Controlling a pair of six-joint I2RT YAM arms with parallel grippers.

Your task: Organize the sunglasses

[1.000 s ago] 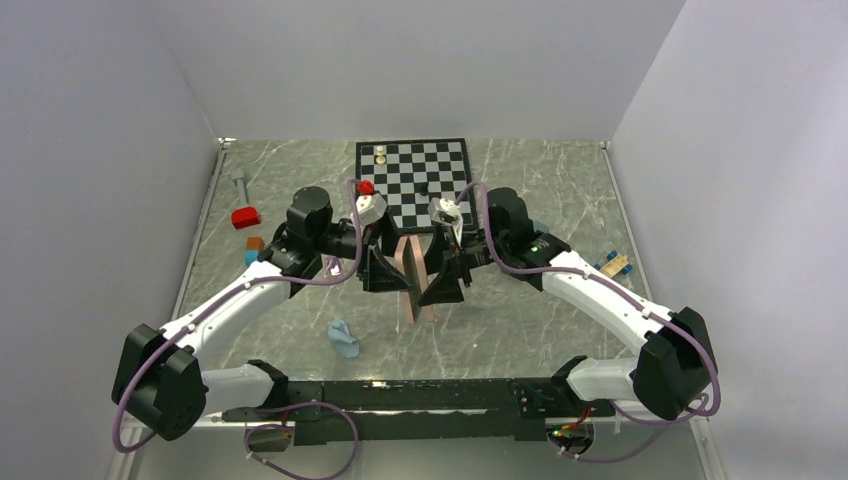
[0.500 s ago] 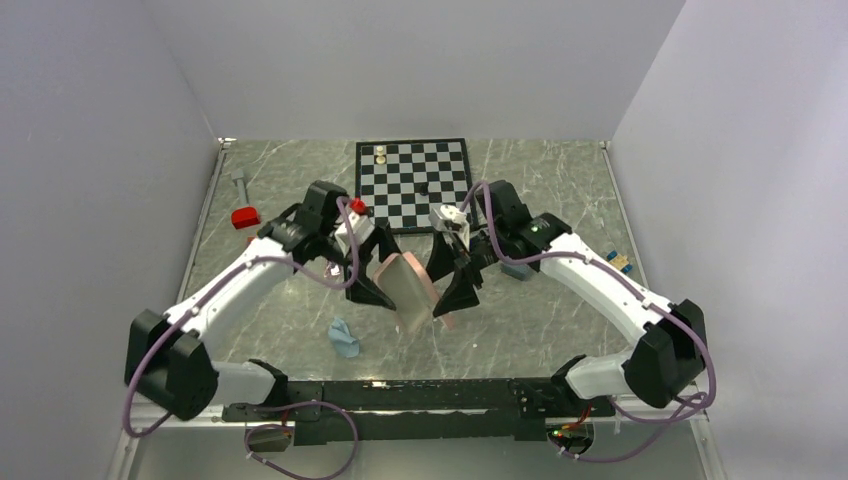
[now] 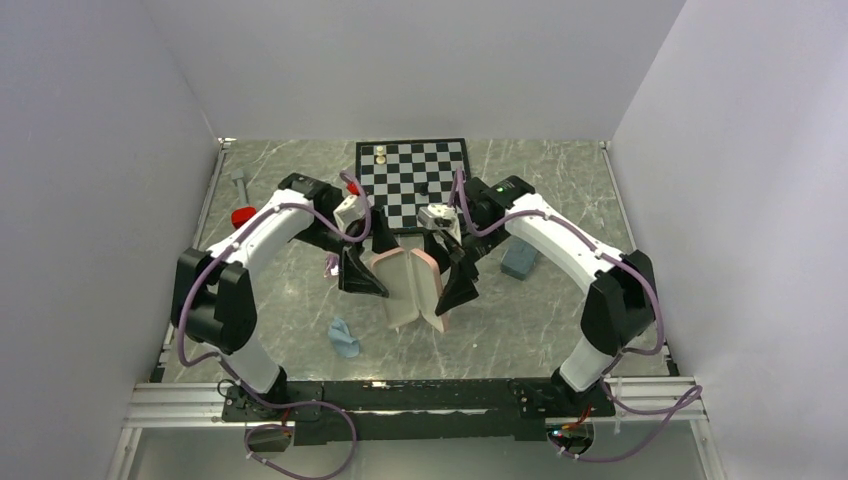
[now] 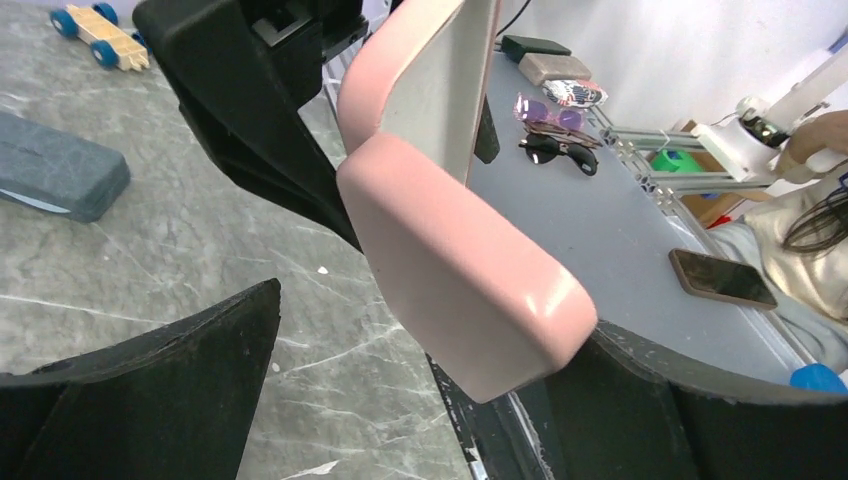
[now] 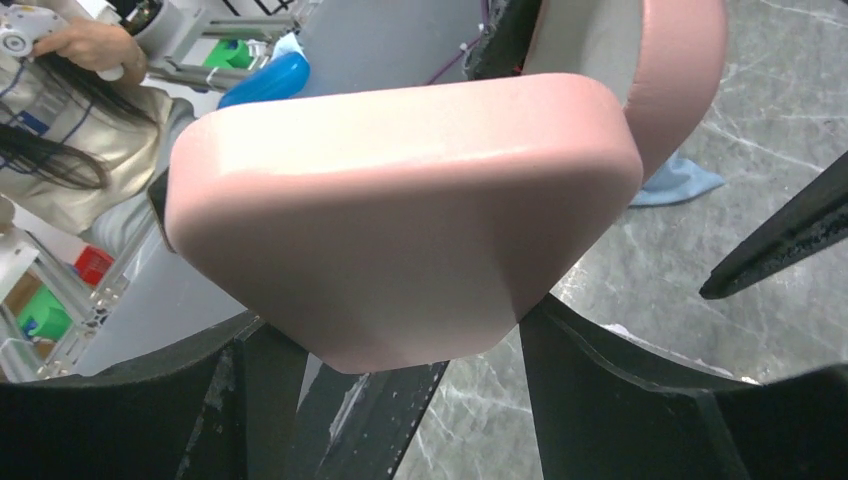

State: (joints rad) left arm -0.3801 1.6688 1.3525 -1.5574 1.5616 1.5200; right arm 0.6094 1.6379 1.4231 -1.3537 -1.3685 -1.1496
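An oblong pink case (image 3: pixel 412 285) is held up in the air over the table's middle, its two halves spread open in a V with the pale lining showing. My left gripper (image 3: pixel 372 268) is open around the left half (image 4: pixel 460 260). That half lies against one finger (image 4: pixel 700 420), with a wide gap to the other finger (image 4: pixel 140 400). My right gripper (image 3: pixel 452 278) is shut on the right half (image 5: pixel 400 220), both fingers touching its corners. The white-framed sunglasses are not in view. A small purple-pink shape (image 3: pixel 331 266) lies by my left arm, too small to tell what it is.
A grey-blue case (image 3: pixel 520 260) lies right of the right gripper and also shows in the left wrist view (image 4: pixel 55 170). A light-blue cloth (image 3: pixel 344 338) lies front left. A chessboard (image 3: pixel 412 180) is behind. A red block (image 3: pixel 243 215) is far left. Off the table, two pairs of glasses (image 4: pixel 555 125) lie on a grey bench.
The pink case was shut and upright between both grippers. Its halves have swung apart into an open V, and both arms have moved their elbows and kept the case at about the same place.
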